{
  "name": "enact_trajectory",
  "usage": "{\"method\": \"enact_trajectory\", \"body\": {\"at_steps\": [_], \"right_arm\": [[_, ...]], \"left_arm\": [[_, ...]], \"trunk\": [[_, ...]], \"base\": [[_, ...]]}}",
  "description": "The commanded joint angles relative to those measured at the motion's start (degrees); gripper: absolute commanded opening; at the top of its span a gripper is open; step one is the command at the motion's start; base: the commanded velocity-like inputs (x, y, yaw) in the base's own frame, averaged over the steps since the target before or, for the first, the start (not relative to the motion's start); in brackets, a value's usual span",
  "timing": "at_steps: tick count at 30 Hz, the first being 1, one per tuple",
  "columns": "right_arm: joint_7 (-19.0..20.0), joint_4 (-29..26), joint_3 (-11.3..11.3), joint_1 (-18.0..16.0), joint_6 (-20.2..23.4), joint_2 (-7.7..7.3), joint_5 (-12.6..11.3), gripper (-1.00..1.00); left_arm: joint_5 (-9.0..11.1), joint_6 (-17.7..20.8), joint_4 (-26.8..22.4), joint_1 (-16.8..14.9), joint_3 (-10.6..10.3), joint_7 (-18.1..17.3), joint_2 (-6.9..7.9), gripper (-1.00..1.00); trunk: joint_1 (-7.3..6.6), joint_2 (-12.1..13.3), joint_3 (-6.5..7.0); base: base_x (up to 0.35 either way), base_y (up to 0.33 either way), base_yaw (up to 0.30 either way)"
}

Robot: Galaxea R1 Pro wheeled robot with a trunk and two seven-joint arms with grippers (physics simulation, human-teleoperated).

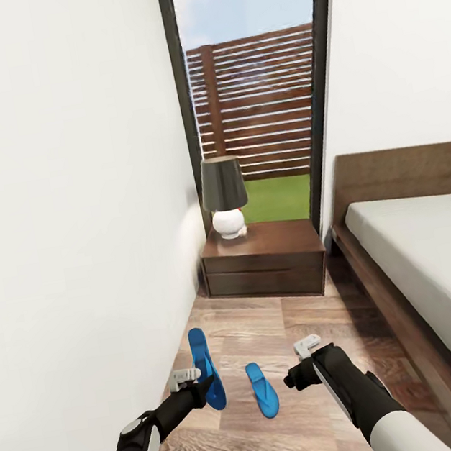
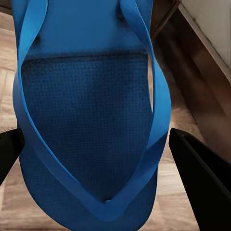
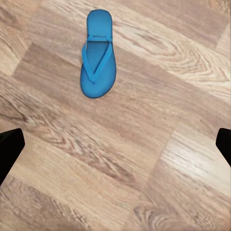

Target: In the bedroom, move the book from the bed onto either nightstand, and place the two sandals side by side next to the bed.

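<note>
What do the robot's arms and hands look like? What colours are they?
Both arms are glossy black near the wrists, with white shells higher up towards the elbows. The left hand has black fingers and a small pale grey block on top. The right hand looks the same: black, with a light grey piece above. No cables or markings show.

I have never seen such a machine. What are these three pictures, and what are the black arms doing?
This is a simulated two-armed robot. The large picture comes from its head camera; each small one looks along one pincer. The left pincer has its dark fingers on either side of a flat bright blue flip-flop and seems to hold it up. The right pincer is open above the second blue flip-flop, which lies on the brown wood-plank floor. Ahead stands a dark wooden nightstand; the bed is at the right.
</note>
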Motion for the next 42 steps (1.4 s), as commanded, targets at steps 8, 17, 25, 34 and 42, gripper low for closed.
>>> {"method": "enact_trajectory", "body": {"at_steps": [8,17,25,34,42], "right_arm": [[0.4,0.0,0.0,0.0,0.2,0.0,0.6,1.0],[0.4,0.0,0.0,0.0,0.2,0.0,0.6,1.0],[0.3,0.1,0.0,0.0,0.2,0.03,0.6,1.0],[0.1,1.2,1.0,0.0,0.2,1.47,0.5,1.0],[-11.3,1.5,3.7,0.0,0.1,1.6,-3.2,1.0]], "left_arm": [[-0.4,0.4,-0.1,-0.1,0.4,-0.5,-0.1,-1.0],[-0.4,0.4,-0.1,-0.1,0.4,-0.5,-0.1,-1.0],[-0.4,0.4,-0.1,-0.1,0.4,-0.5,-0.1,-1.0],[-0.4,0.4,-0.2,-0.1,0.4,-0.5,-0.1,-1.0],[-0.4,0.4,-0.2,-0.1,0.4,-0.5,-0.1,-1.0]], "trunk": [[0.19,-0.1,-1.84],[0.42,-0.3,-3.83],[0.63,-0.4,-5.61],[0.86,-0.5,-7.6],[1.07,-0.6,-9.37]], "base": [[0.0,0.0,0.0],[0.0,0.0,0.0],[0.0,0.0,0.0],[0.0,0.0,0.0],[0.0,0.0,0.0]]}}
